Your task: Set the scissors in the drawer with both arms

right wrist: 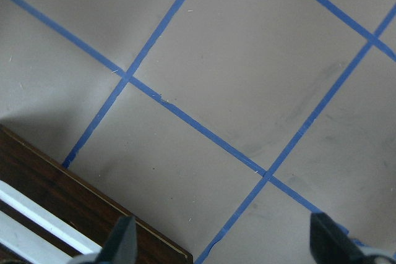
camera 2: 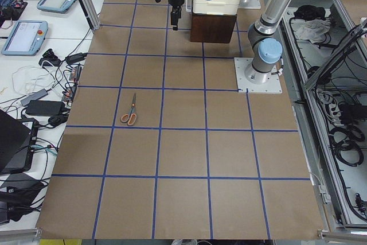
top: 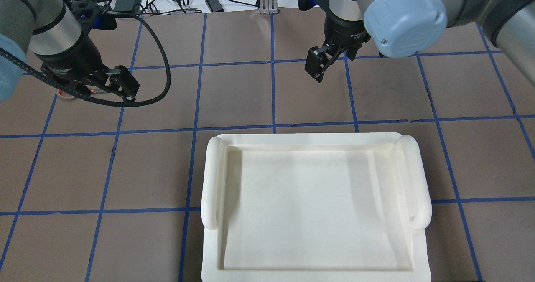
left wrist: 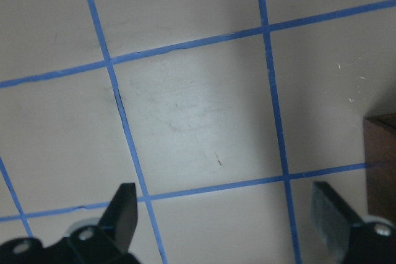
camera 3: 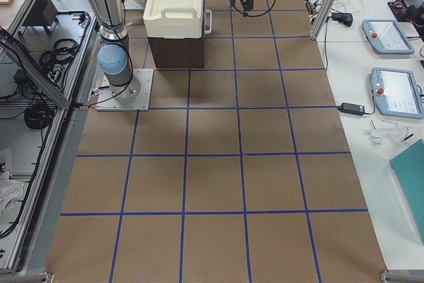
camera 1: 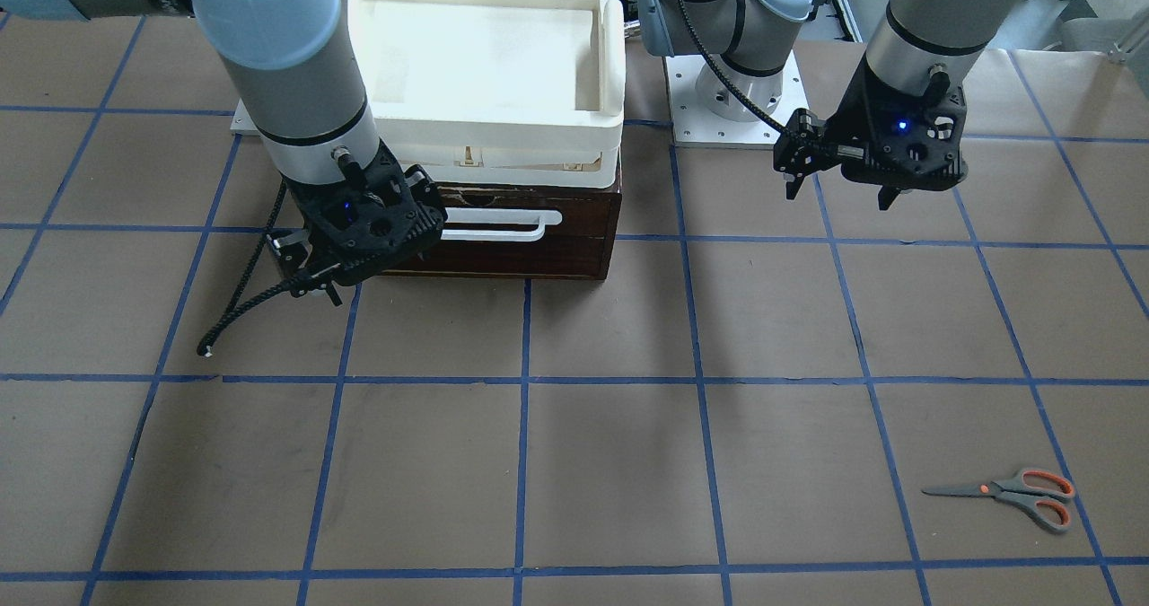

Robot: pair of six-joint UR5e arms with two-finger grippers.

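Scissors [camera 1: 1010,496] lie near the table's [camera 1: 583,462] operator-side edge, untouched. Drawer [camera 1: 503,229] (shut, tray [camera 1: 610,49] on top) stands by the robot-side edge. Left gripper [camera 1: 837,195]: jaws wide. Right gripper [top: 317,68]: jaws wide, beside drawer front.

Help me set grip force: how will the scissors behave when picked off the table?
The scissors lie flat and closed on the table, so they likely won't roll, yet offer little height to pinch. The blades look like rigid metal; gripped off-centre, they might pivot open.
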